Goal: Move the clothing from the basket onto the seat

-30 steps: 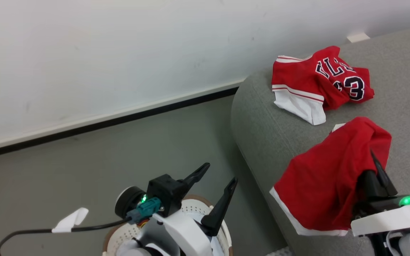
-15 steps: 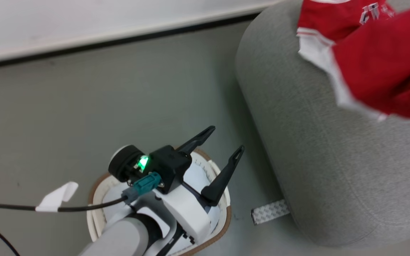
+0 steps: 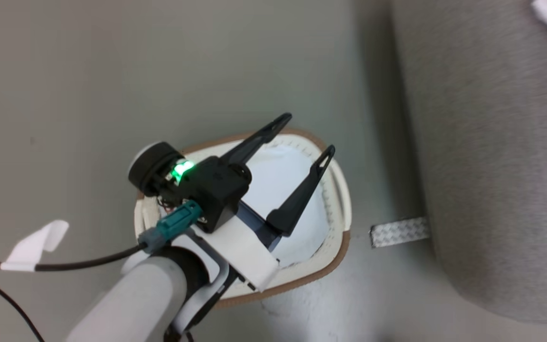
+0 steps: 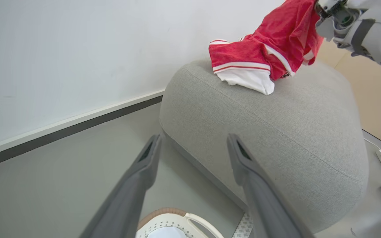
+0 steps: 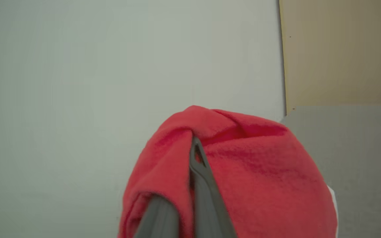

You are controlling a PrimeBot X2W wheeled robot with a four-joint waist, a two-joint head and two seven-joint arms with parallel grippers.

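**Delivery step: final item in hand**

Seat [image 4: 276, 125]: light-grey upholstered body, used as the reference for every position below.

Basket [image 3: 337, 247]: stands on the floor [image 3: 112, 71] just beside the seat's rounded end. A white pad [image 3: 278, 180] shows inside it. No red fabric is visible around the left arm [image 3: 136, 294], which covers part of the interior.

Clothing [image 4: 260, 56]: one red garment [image 4: 240, 62] with white striped trim lies on top of the seat. A second red garment [image 5: 243, 172] hangs above the seat top, its lower folds meeting the first. Whether it already bears on the seat cannot be told.

Right jaws: together, clamped on the second garment.

Left jaws: apart, nothing between the two dark fingers [image 3: 297, 199], held over the basket beside the seat.

Step in hand, by judgement: delivery of what appears to be the last garment. The next move calls for lowering it onto bare seat fabric, parting the right jaws, then lifting clear without dragging cloth along.

Markings: no brand, label or writing is legible. A silver patterned strip [image 3: 399, 231] lies on the floor against the seat's base.
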